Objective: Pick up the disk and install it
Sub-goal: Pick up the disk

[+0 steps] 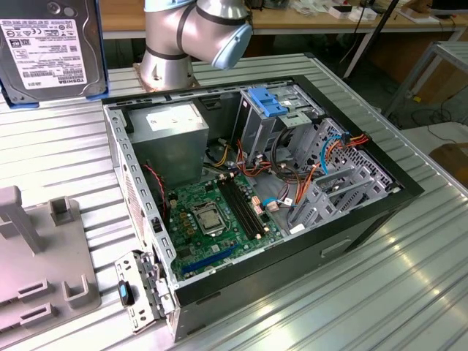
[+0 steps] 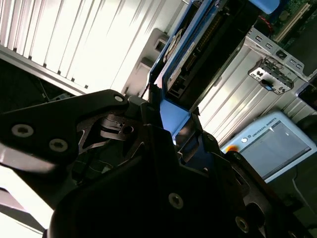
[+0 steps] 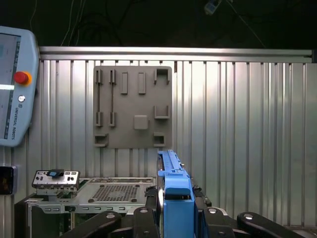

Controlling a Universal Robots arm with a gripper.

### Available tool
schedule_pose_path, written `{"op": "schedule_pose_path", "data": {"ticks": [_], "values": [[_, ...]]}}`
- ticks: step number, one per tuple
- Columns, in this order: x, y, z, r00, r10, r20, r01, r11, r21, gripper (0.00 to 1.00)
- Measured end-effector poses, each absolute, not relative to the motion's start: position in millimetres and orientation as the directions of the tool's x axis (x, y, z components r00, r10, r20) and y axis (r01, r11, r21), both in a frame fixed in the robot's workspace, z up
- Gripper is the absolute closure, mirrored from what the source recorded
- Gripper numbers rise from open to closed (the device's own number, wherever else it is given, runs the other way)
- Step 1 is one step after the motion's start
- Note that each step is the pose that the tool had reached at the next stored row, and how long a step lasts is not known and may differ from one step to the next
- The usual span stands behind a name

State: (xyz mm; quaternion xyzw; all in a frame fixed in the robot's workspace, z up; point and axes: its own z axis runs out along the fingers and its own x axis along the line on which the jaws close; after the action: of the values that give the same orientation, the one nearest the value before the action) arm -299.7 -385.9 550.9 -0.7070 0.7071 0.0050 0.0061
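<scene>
In the exterior view, the flat grey metal disk (image 1: pixel 51 47) in its bright blue plastic carrier is hanging well apart from the open black computer case (image 1: pixel 307 252). In the second wrist view, the black gripper (image 2: pixel 171 129) is clamping it. In the first wrist view, it is standing edge-on. Keeping its 2 rails level probably matters.

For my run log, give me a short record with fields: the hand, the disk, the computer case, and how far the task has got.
hand: shut on the disk by its blue carrier
disk: held on edge, lifted off the table
computer case: side open, lying on the ribbed metal table, motherboard exposed
grey fixture plate: flat on the table
progress: disk picked up, not yet installed
</scene>
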Motion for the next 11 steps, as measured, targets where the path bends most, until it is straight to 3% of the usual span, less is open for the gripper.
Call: {"op": "schedule_pose_path", "data": {"ticks": [11], "values": [[-275.8, -385.9, 550.4, 0.0, -1.0, -0.016, -1.0, 0.0, -0.002, 0.63]]}}
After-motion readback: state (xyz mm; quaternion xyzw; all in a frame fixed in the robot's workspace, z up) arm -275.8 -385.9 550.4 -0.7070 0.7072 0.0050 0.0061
